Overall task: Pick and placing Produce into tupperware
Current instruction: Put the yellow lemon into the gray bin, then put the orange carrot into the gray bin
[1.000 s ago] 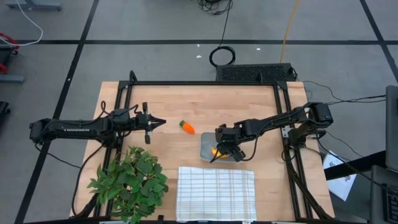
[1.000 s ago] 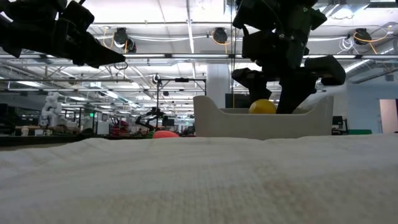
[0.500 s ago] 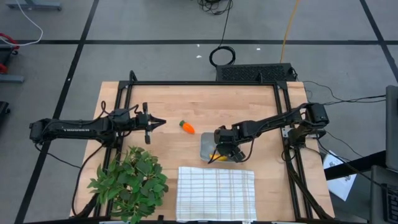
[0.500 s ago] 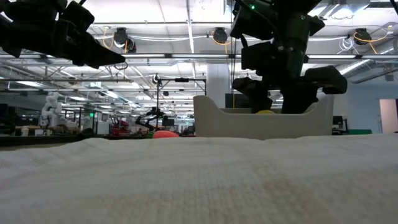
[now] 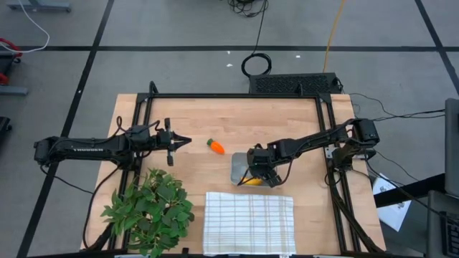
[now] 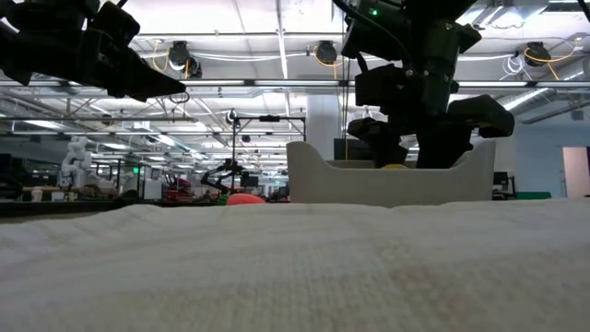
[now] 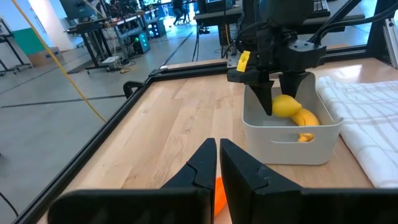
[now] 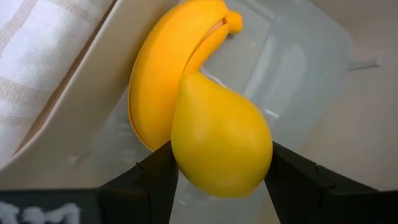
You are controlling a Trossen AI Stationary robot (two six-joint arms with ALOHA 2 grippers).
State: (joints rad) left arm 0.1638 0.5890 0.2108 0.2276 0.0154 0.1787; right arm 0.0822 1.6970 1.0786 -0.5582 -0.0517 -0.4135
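Right claw gripping lemon inside tupperware, beside banana. Carrot lying on counter at tupperware's ten o'clock, remaining. Left claw closed, waiting near carrot.

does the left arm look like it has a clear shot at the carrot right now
Probably yes. The carrot lies alone on bare wood, just ahead of the left gripper, with nothing between them. The left gripper's fingers are shut, so they would need to open first. The right gripper is busy at the tupperware, well clear.
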